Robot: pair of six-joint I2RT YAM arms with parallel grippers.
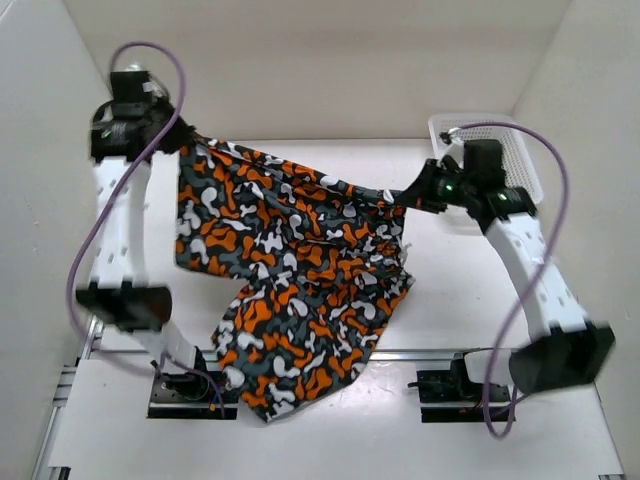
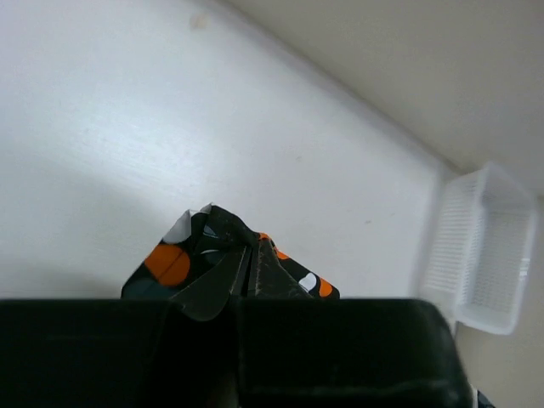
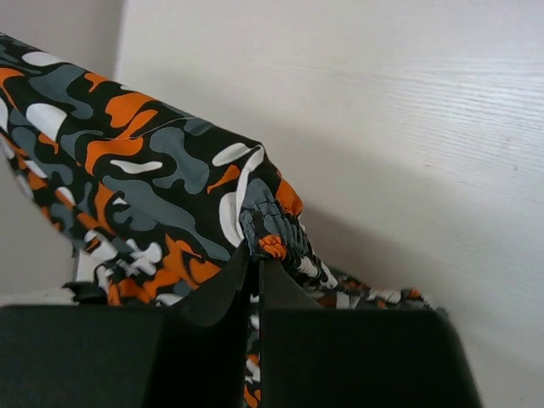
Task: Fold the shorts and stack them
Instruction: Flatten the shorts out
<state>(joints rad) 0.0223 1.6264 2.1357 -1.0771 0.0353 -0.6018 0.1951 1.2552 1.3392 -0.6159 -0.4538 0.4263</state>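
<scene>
While both arms hold them up, the shorts (image 1: 290, 270) hang spread in a slanting sheet to the left of the white mesh basket (image 1: 523, 170), which sits at the far right corner of the table (image 1: 450, 300). The right gripper (image 1: 397, 197) is just beside the basket on its left. Its jaws are pressed together on the gathered elastic edge of the cloth, and in the right wrist view the puckered hem bunches right at the fingertips (image 3: 242, 263). The left gripper (image 1: 187, 140) is well apart from the basket, across the table at about the same depth. It is clamped on the opposite corner of the shorts. In the left wrist view a small fold of printed fabric (image 2: 174, 259) sticks out past the closed fingers (image 2: 272, 268), with the basket (image 2: 480, 246) off to the right beyond it. Between the two grips the upper edge of the cloth sags slightly. The rest drapes down and away from the basket toward the near edge. The lowest flap ends over the rail by the left arm's base, and I cannot tell whether it rests there.
</scene>
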